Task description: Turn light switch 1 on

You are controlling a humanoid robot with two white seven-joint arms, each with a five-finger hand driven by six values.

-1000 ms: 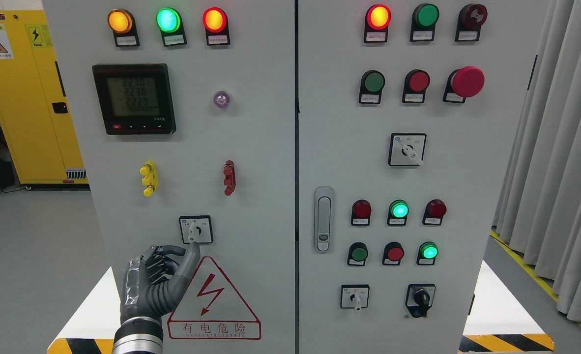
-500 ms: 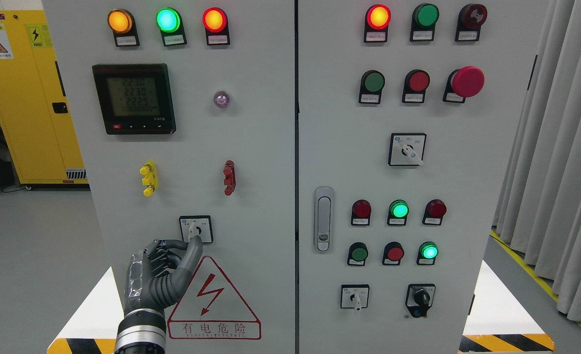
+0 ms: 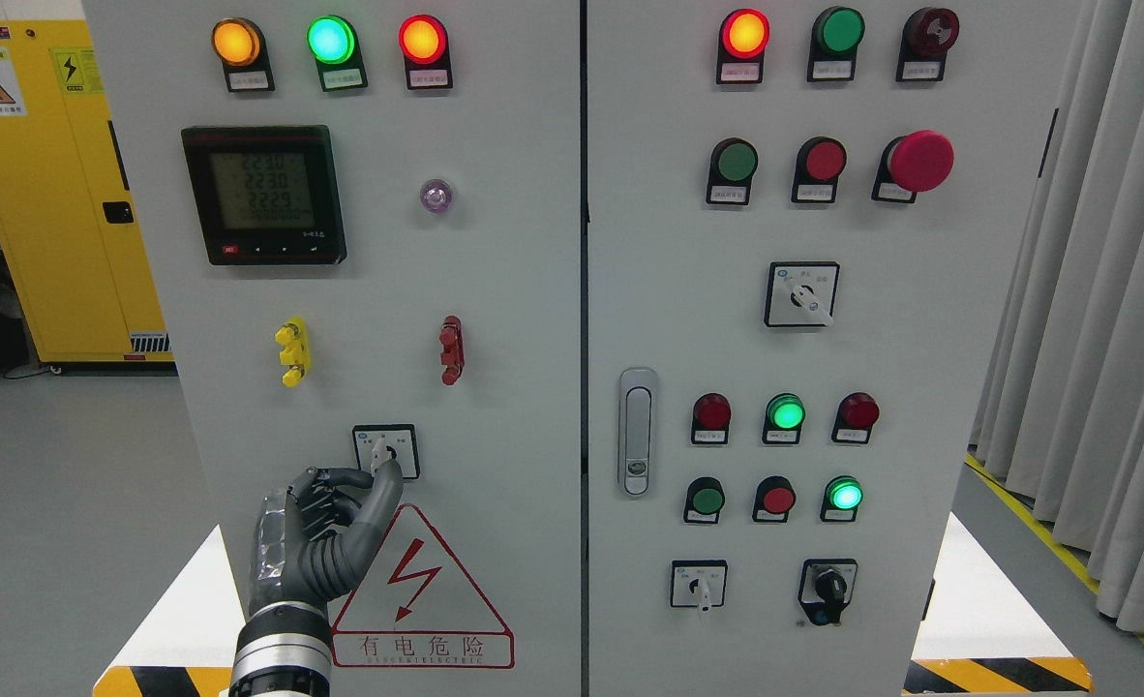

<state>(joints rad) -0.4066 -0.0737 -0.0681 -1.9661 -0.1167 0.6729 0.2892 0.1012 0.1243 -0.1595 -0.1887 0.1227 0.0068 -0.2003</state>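
Observation:
A small rotary switch (image 3: 386, 450) with a white handle pointing down sits low on the left cabinet door (image 3: 495, 290), above a red electric-hazard triangle (image 3: 422, 595). My left hand (image 3: 376, 475) comes up from the bottom left. Its thumb (image 3: 386, 481) and forefinger pinch the lower end of the white handle, and the other fingers are curled behind. The handle's tip is hidden by the thumb. No right arm shows.
The left door also carries three lit lamps (image 3: 330, 41), a digital meter (image 3: 264, 194), and a yellow (image 3: 292, 351) and a red terminal (image 3: 451, 349). The right door holds push buttons, lamps, a red mushroom button (image 3: 918, 161), more rotary switches (image 3: 801, 293) and a door latch (image 3: 637, 431).
My left hand has risen slightly and moved right, and thumb and forefinger have closed in on the switch handle. The handle still points down.

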